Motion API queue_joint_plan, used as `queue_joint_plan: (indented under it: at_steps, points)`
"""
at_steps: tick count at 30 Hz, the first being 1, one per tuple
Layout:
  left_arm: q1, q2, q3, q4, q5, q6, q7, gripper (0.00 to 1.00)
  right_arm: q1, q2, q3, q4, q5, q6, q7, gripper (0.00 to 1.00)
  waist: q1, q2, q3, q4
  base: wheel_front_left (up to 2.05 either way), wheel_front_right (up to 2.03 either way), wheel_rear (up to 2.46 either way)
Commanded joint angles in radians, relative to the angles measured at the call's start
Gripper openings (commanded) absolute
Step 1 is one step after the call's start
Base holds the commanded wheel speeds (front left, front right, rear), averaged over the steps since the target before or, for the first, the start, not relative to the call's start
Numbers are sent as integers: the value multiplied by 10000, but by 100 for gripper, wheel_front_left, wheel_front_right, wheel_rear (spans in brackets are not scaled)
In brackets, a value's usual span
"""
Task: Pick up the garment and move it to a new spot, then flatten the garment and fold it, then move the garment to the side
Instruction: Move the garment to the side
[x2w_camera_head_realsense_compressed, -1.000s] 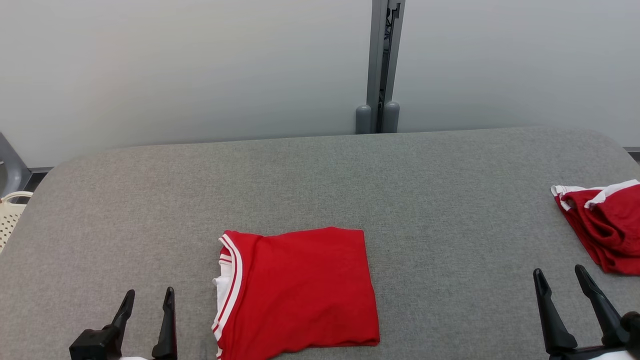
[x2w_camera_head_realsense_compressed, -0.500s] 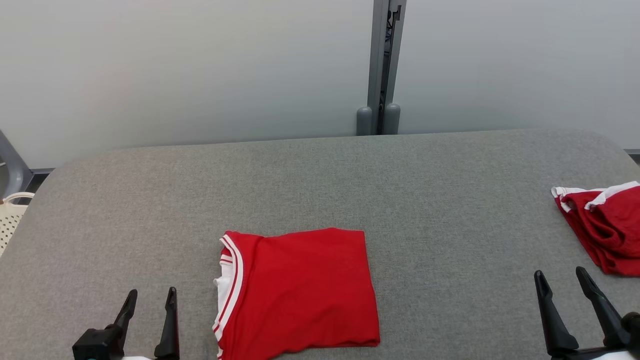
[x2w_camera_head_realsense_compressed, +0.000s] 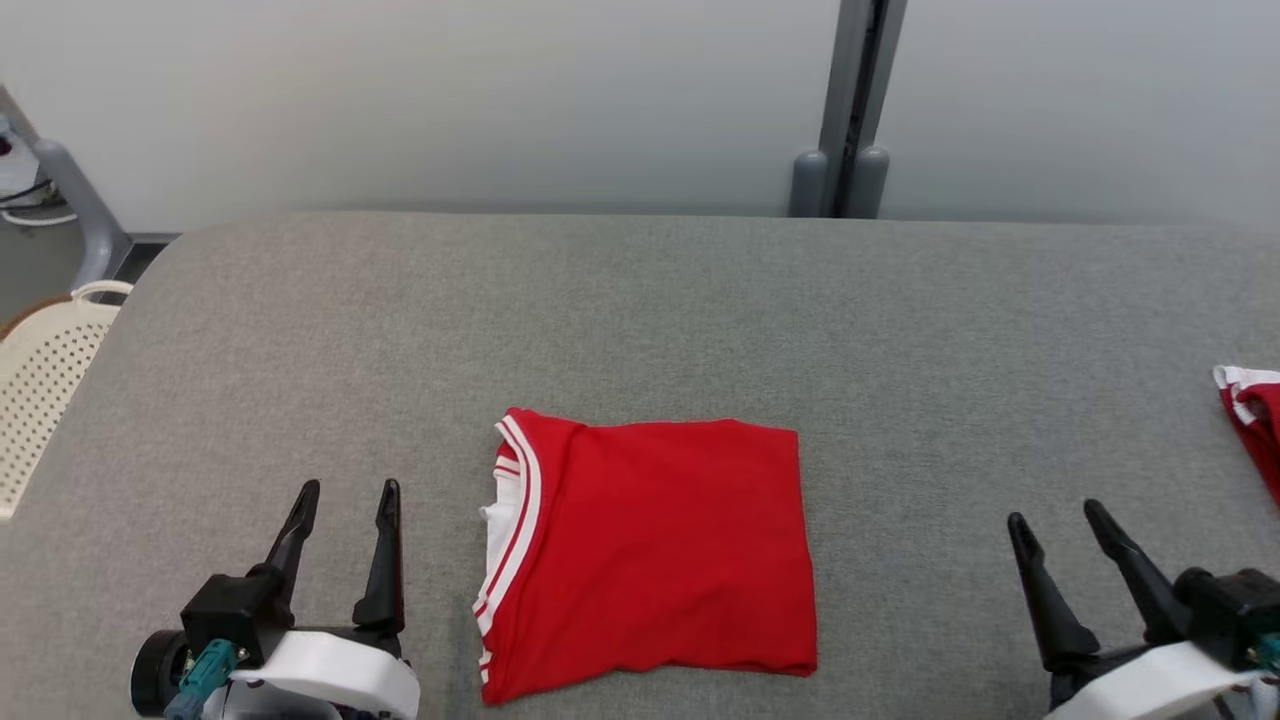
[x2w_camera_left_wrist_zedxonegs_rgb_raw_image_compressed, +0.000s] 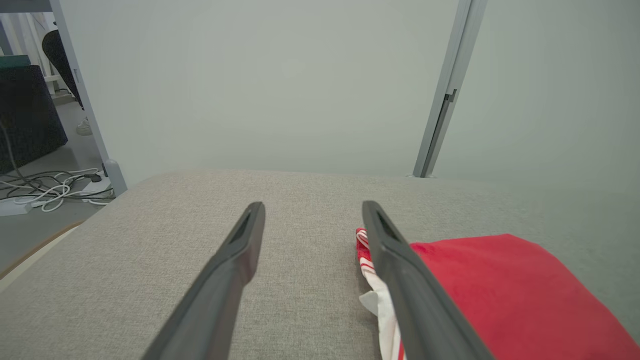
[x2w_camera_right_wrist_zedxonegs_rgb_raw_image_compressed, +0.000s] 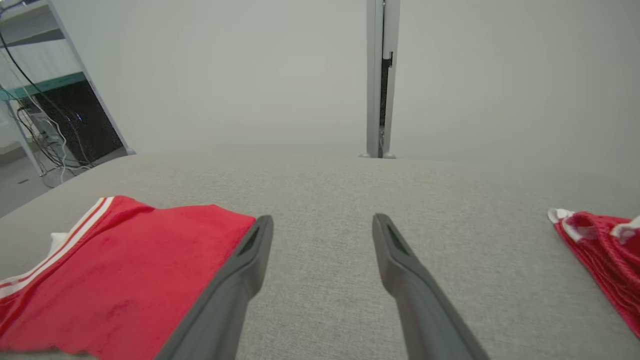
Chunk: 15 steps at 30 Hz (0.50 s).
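The garment (x2w_camera_head_realsense_compressed: 650, 550) is a red shirt with a white-striped collar, folded into a neat rectangle near the front middle of the grey padded table (x2w_camera_head_realsense_compressed: 640, 300). My left gripper (x2w_camera_head_realsense_compressed: 349, 487) stands open just left of the collar, apart from it, with nothing between its fingers. My right gripper (x2w_camera_head_realsense_compressed: 1055, 513) is open too, well to the right of the fold. In the left wrist view the left gripper (x2w_camera_left_wrist_zedxonegs_rgb_raw_image_compressed: 310, 207) has the garment (x2w_camera_left_wrist_zedxonegs_rgb_raw_image_compressed: 500, 290) beside its right finger. In the right wrist view the right gripper (x2w_camera_right_wrist_zedxonegs_rgb_raw_image_compressed: 322, 220) has the garment (x2w_camera_right_wrist_zedxonegs_rgb_raw_image_compressed: 125, 265) at its left.
A second crumpled red and white garment (x2w_camera_head_realsense_compressed: 1255, 410) lies at the table's right edge, also the red heap (x2w_camera_right_wrist_zedxonegs_rgb_raw_image_compressed: 605, 250) in the right wrist view. A cream perforated basket (x2w_camera_head_realsense_compressed: 40, 380) stands off the table's left end. A grey post (x2w_camera_head_realsense_compressed: 850, 100) rises behind the table.
The head camera has turned left, so the whole picture has slid right. The folded garment lies as before on the table. Both grippers stay open and empty, with more of each wrist showing.
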Motion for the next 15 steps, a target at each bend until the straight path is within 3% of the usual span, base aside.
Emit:
queue_joint_plan:
  at_steps: [1, 7, 15]
  points:
    - [-177, 6, 20, -32, 62, -24, -52, 100, -223, -116, 132, 166, 89, 3, -8, 100, 0, -1, 443, 417, 0, 0, 0]
    - [-699, -254, -237, -73, 143, -107, -198, 100, -1362, -550, 1785, 1705, 954, 3, -162, 100, 0, -1, 1173, 1275, 0, 0, 0]
    - [-1006, -484, -368, -3, 221, -111, -267, 100, -2720, -802, 3612, 3849, 2225, 3, -219, 100, 0, -1, 1568, 1927, 0, 0, 0]
